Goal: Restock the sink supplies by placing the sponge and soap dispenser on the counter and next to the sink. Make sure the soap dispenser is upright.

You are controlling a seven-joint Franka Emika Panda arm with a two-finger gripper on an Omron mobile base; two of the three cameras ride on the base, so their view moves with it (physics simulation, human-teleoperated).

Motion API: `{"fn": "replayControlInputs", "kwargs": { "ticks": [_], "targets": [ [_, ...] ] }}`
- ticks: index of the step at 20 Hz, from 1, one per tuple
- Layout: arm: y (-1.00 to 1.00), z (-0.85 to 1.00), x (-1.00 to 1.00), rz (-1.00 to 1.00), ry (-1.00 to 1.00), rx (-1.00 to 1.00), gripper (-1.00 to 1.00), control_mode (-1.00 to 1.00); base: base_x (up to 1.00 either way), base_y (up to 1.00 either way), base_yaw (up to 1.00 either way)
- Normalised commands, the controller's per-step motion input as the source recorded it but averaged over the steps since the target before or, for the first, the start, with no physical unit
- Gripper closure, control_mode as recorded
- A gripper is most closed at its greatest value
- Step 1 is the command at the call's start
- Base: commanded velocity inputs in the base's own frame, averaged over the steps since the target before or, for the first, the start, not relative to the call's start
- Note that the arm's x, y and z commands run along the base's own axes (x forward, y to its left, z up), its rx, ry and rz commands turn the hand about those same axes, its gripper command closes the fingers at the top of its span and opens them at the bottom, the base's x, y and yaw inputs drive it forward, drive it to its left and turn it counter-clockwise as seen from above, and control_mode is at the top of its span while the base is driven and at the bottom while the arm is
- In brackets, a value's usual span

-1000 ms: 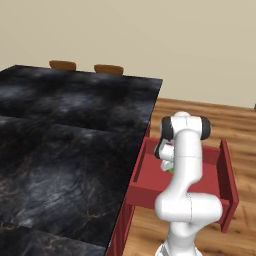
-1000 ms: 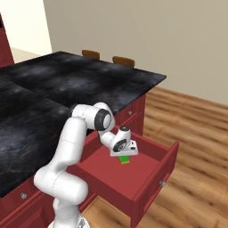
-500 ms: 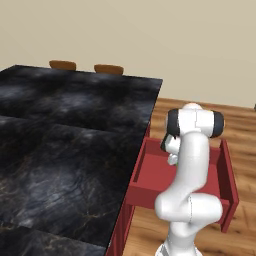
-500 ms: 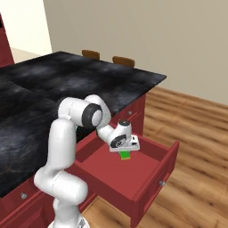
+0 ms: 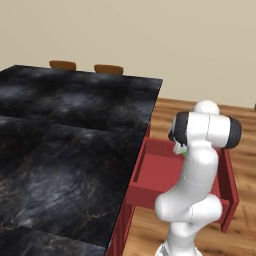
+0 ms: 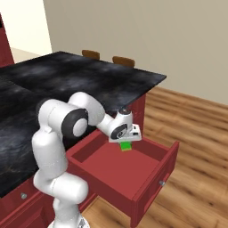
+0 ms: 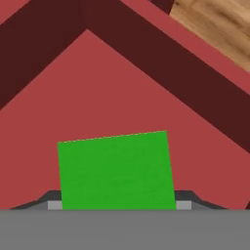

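The sponge [image 7: 116, 170] is a flat green block, and my gripper [image 7: 117, 204] is shut on it, a grey finger at each lower corner. In the right base view the gripper [image 6: 126, 138] hangs over the back of an open red drawer [image 6: 151, 187] with the sponge [image 6: 126, 146] below it, clear of the drawer floor. In the left base view the arm hides most of the gripper [image 5: 180, 148], with a sliver of green sponge [image 5: 184, 152] beside it. The soap dispenser, the sink and its counter are out of view.
A wide black veined island slab [image 5: 70, 130] [image 6: 89, 75] lies to the left of the drawer [image 5: 160, 172]. Two brown chair backs [image 5: 109, 69] [image 6: 122, 60] stand behind it. Wooden floor [image 6: 196, 124] spreads to the right of the drawer.
The gripper has risen a little inside the drawer, carrying the sponge up with it. The arm's elbow has swung higher and nearer the camera.
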Motion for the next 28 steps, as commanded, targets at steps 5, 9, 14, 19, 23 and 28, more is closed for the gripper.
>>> {"fn": "replayControlInputs", "kwargs": {
  "ticks": [5, 9, 14, 19, 23, 28],
  "targets": [
    [-0.11, 1.0, -0.21, -0.03, 0.0, 0.07, 1.0, -1.0, 0.0, 0.0, 0.0],
    [-0.02, 1.0, -0.56, -0.09, -0.04, 0.07, 1.0, -1.0, 0.0, 0.0, 0.0],
    [0.02, 0.81, -0.78, -0.12, -0.09, 0.02, 1.0, -1.0, 0.0, 0.0, 0.0],
    [0.23, 0.56, -0.91, -0.15, -0.11, 0.0, 1.0, -1.0, 0.0, 0.0, 0.0],
    [0.35, 0.61, -0.79, -0.1, -0.14, 0.0, 1.0, -1.0, 0.0, 0.0, 0.0],
    [0.51, 0.54, -0.62, -0.04, -0.16, 0.0, 1.0, -1.0, 0.0, 0.0, 0.0]
  ]
}}
